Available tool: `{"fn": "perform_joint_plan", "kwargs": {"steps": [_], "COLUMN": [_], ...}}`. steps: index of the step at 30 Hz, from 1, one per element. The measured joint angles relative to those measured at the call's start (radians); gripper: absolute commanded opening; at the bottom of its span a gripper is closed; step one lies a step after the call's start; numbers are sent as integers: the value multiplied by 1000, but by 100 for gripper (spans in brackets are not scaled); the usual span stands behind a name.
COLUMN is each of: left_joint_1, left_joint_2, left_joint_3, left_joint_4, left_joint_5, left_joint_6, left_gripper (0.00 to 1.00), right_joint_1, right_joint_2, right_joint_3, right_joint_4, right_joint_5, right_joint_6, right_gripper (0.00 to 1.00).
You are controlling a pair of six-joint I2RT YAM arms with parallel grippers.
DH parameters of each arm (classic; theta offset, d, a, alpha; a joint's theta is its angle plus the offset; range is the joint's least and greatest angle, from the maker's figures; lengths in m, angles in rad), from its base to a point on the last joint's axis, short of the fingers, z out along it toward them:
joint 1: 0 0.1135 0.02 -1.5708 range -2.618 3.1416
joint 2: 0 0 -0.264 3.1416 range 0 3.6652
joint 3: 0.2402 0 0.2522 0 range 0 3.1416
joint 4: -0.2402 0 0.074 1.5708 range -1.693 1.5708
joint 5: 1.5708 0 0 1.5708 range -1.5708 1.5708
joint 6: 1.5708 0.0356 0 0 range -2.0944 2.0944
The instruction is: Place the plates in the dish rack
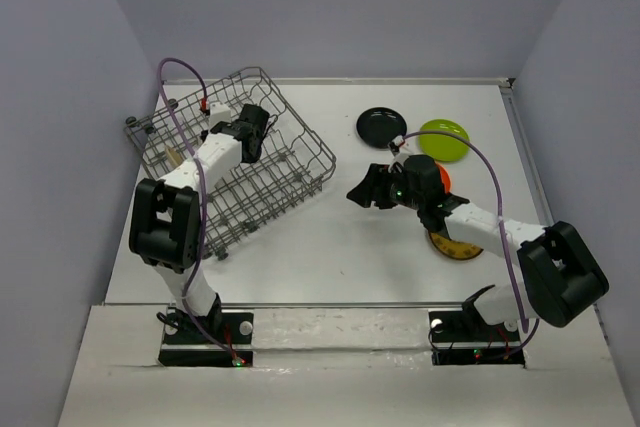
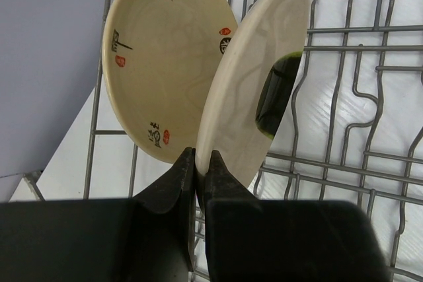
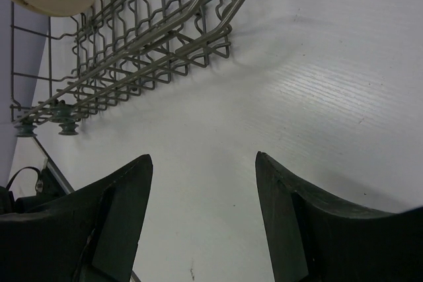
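Observation:
The grey wire dish rack (image 1: 322, 156) sits at the table's left. My left gripper (image 2: 201, 156) is inside it, shut on the rim of a cream plate (image 2: 244, 104) held on edge. A second cream plate with dark and red marks (image 2: 165, 51) stands upright just behind it, against the rack's wall. On the table to the right lie a black plate (image 1: 381, 126), a lime green plate (image 1: 443, 139), an orange plate (image 1: 442, 179) mostly hidden under my right arm, and a yellow-brown plate (image 1: 455, 247). My right gripper (image 1: 362, 190) hovers open over bare table, holding nothing.
In the right wrist view the rack's corner (image 3: 225, 11) lies ahead and to the left of my right gripper (image 3: 203, 163), with white table between. Grey walls close in the table on three sides. A purple cable loops over each arm.

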Motion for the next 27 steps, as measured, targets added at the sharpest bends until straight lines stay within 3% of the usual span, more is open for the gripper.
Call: {"fn": "perform_joint_plan", "kwargs": {"steps": [9, 13, 19, 27], "left_joint_1": [-2, -2, -6, -6], "left_joint_2": [23, 35, 36, 36], "left_joint_3": [-28, -30, -43, -67], "left_joint_4": [42, 57, 79, 92], "left_joint_5": [-1, -11, -18, -18], "left_joint_6": [-10, -11, -5, 14], "left_gripper": [6, 12, 36, 43], "right_joint_1": [0, 0, 0, 0], "right_joint_2": [0, 0, 0, -2], "right_joint_3": [0, 0, 0, 0], "right_joint_4": [0, 1, 6, 19], "right_joint_5": [-8, -8, -10, -11], "right_joint_6": [0, 0, 0, 0], "right_gripper": [69, 69, 69, 69]}}
